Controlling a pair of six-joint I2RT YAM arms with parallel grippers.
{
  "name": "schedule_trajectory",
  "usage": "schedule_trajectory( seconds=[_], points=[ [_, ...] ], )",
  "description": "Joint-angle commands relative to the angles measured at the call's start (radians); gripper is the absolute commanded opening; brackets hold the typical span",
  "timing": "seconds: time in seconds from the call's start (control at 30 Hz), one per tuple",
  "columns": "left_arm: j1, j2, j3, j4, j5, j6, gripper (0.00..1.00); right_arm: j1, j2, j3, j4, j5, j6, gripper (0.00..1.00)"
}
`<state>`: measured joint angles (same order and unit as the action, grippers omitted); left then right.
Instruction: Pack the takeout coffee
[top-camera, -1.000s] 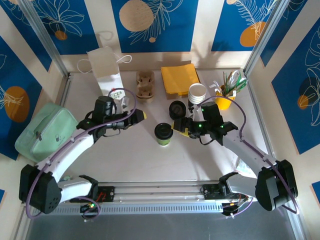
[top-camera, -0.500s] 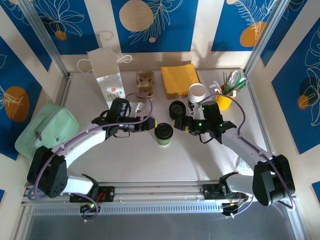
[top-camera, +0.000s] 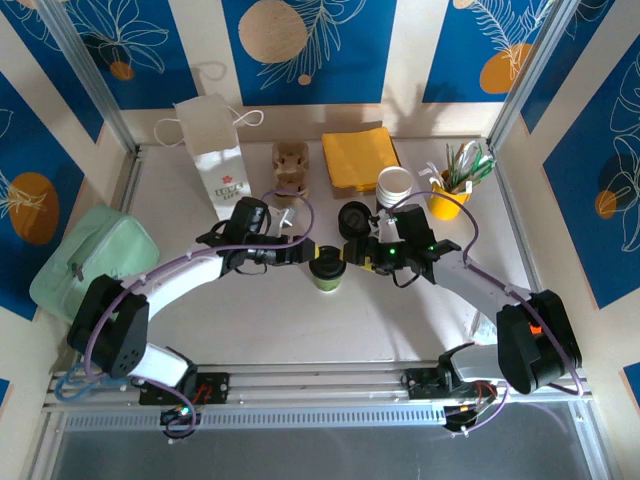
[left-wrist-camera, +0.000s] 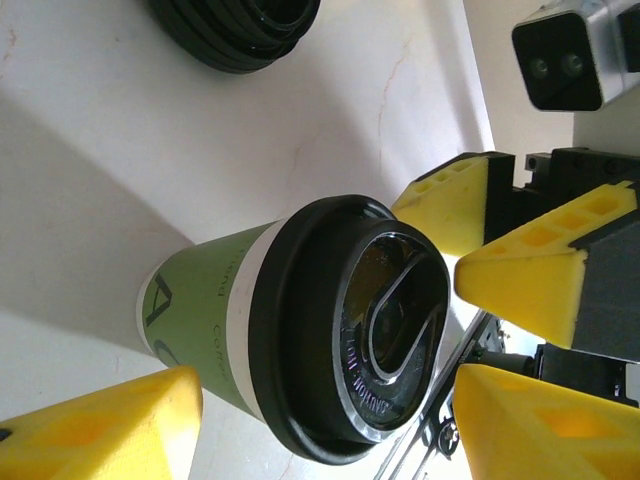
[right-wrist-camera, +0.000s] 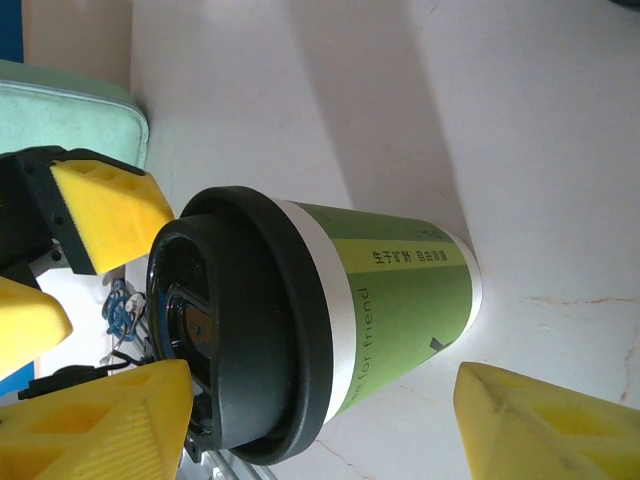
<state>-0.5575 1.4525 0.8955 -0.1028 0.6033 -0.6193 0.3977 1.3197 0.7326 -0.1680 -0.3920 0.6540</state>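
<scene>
The left gripper (top-camera: 301, 254) is reaching in from the left with its jaws spread. In its wrist view the yellow pads (left-wrist-camera: 105, 428) are flanking the takeout coffee (top-camera: 326, 266) without pressing it. The right gripper (top-camera: 354, 256) is coming in from the opposite side, also spread, with one pad (right-wrist-camera: 105, 415) close against the lid and the other clear of the cup wall.

The cup is standing upright on the table (top-camera: 420, 320), at the middle of the top view. The stack of black lids (top-camera: 353, 216) is sitting just above and to its right, and the paper bag (top-camera: 214, 150) is standing well apart at upper left.

The cup is probably light, or top-heavy if filled. Its paper wall is likely thin and easily crushed, and the lid slick and only snapped on. The safest hold seems to be the green wall just under the white band, squeezed gently.

Compared with a second ago, the left gripper has come down and a little closer to the cup. The right gripper has edged nearer, and the cup has not moved.
</scene>
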Motion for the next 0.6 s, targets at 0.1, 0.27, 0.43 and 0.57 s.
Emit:
schedule_trajectory(
  seconds=[0.1, 0.27, 0.43, 0.57],
  points=[
    [-0.011, 0.011, 0.017, 0.029, 0.036, 0.019, 0.65, 0.015, 0.016, 0.033, 0.002, 0.003, -0.014, 0.70],
    [-0.013, 0.028, 0.018, 0.031, 0.048, 0.021, 0.62, 0.018, 0.016, 0.034, -0.002, 0.015, -0.017, 0.69],
    [-0.012, 0.049, 0.019, 0.031, 0.058, 0.021, 0.56, 0.021, 0.024, 0.041, -0.008, 0.021, -0.020, 0.69],
    [-0.014, 0.059, 0.008, 0.037, 0.055, 0.022, 0.55, 0.023, 0.030, 0.043, -0.011, 0.025, -0.022, 0.69]
  ],
)
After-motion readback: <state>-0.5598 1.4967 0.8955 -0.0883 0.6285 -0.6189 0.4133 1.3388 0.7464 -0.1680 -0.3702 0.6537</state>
